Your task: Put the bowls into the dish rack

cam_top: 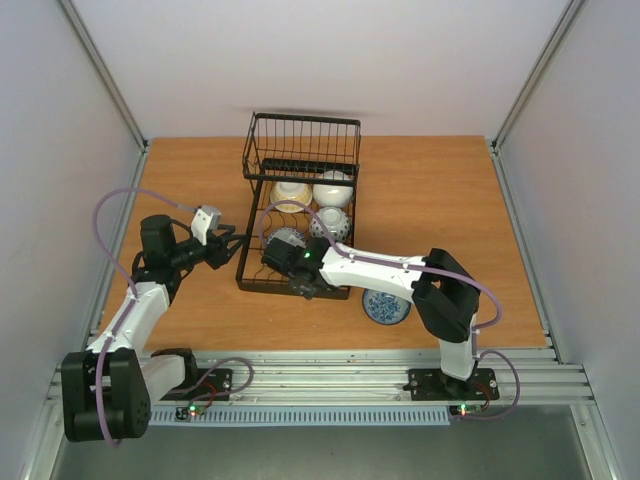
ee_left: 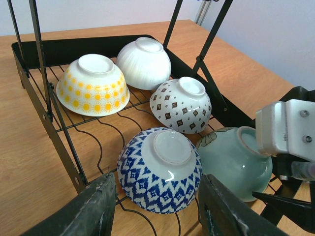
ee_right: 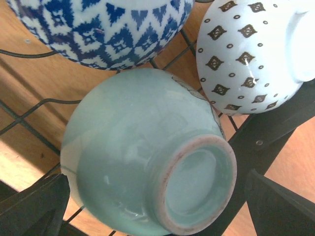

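Observation:
The black wire dish rack (cam_top: 254, 192) holds several upturned bowls: a yellow-flowered one (ee_left: 93, 86), a plain white one (ee_left: 144, 61), a white one with brown diamonds (ee_left: 181, 104), a blue-and-white one (ee_left: 158, 169) and a pale green one (ee_right: 147, 152). Another blue-and-white bowl (cam_top: 386, 306) stands upright on the table right of the rack. My right gripper (ee_right: 157, 211) is open, with its fingers wide on either side of the green bowl and apart from it. My left gripper (ee_left: 157, 216) is open at the rack's left side, with the blue-and-white bowl just ahead of its fingers.
The rack's taller basket section (cam_top: 303, 145) stands at the far end. My right arm (cam_top: 380, 268) reaches over the rack's near right corner. The wooden table (cam_top: 440, 200) is bounded by white walls and a metal rail (cam_top: 330, 375) at the near edge.

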You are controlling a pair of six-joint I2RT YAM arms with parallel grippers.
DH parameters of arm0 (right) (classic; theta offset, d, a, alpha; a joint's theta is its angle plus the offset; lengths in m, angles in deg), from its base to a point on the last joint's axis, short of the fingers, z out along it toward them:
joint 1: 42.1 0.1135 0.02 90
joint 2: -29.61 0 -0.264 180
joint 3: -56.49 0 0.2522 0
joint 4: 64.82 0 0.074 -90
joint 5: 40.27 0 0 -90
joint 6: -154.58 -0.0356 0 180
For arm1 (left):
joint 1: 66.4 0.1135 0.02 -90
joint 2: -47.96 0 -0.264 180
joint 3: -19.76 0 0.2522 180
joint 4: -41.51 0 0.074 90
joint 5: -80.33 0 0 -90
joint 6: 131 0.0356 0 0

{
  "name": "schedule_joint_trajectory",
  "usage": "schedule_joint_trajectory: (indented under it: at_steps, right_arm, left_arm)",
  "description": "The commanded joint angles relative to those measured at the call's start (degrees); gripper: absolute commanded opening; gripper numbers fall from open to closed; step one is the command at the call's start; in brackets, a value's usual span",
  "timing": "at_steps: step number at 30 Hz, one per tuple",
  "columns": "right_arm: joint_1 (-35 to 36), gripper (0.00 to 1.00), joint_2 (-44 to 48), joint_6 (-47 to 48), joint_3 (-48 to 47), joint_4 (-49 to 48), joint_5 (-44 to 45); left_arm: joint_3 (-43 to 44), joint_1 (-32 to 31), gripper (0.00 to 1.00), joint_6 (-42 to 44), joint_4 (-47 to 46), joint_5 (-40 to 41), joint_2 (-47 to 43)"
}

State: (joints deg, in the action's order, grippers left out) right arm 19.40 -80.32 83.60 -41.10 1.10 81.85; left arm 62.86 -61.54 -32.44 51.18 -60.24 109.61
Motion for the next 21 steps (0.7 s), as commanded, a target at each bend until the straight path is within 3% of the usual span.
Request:
schedule_joint_trajectory:
  at_steps: [1, 10, 21]
  right_arm:
    - [0.6, 0.99, 4.8, -0.9, 1.7, -2.6, -2.2]
    - [-0.8, 0.99, 18.1, -8.3, 8.4, -5.6, -1.7]
    - [-14.9, 0.88, 31.4, -22.9, 25.8, -6.2, -11.6]
  left_arm:
    - [-0.4, 0.2, 0.48, 0.6, -2.4, -0.5, -0.2]
    - [-0.4, 0.2, 0.48, 0.6, -2.2, -0.7, -0.6]
    - [-0.3, 0.2, 0.48, 0.5, -2.1, -1.0, -0.3]
